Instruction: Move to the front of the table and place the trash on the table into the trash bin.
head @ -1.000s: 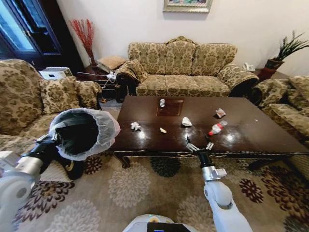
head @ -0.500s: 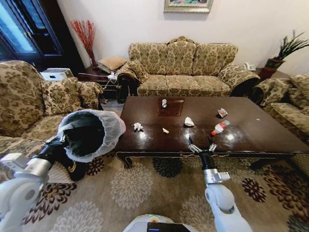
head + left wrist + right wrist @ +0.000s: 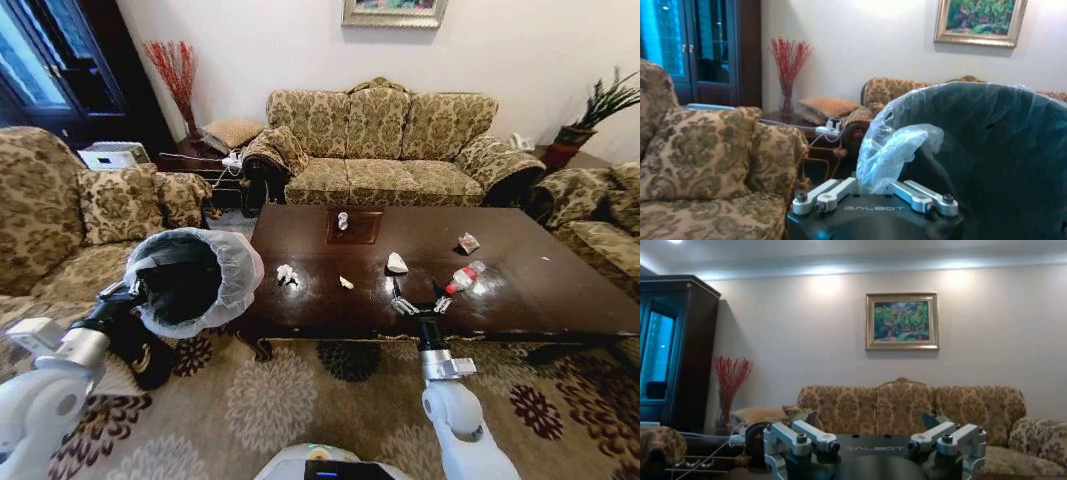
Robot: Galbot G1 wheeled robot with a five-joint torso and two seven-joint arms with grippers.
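Rolling up to the table (image 3: 560, 310) looks like the step in hand, and my read is that the approach is about done, with nothing binned yet. The left gripper (image 3: 875, 192) is clamped on the bagged rim of the bin (image 3: 190, 280), holding it up off the floor, tipped so the mouth faces the table, just off the table's left end. The right gripper (image 3: 418, 303) hangs over the near edge of the table with its jaws spread and nothing in them.

Trash is scattered across the dark top: a tissue (image 3: 287, 273) closest to the bin, a small scrap (image 3: 345, 283) next to it, another tissue (image 3: 397, 263) just past the right gripper, the bottle (image 3: 462, 277) lying near that gripper on its right, the wrapper (image 3: 467, 243) further back, and the cup (image 3: 342, 220) on the inlaid panel at the far side.

Next move, I'd guess: reach forward and down onto the nearest piece, either that tissue or the bottle, and close on it. The bottle could roll if nudged, and the glossy top makes the scrap hard to pinch.
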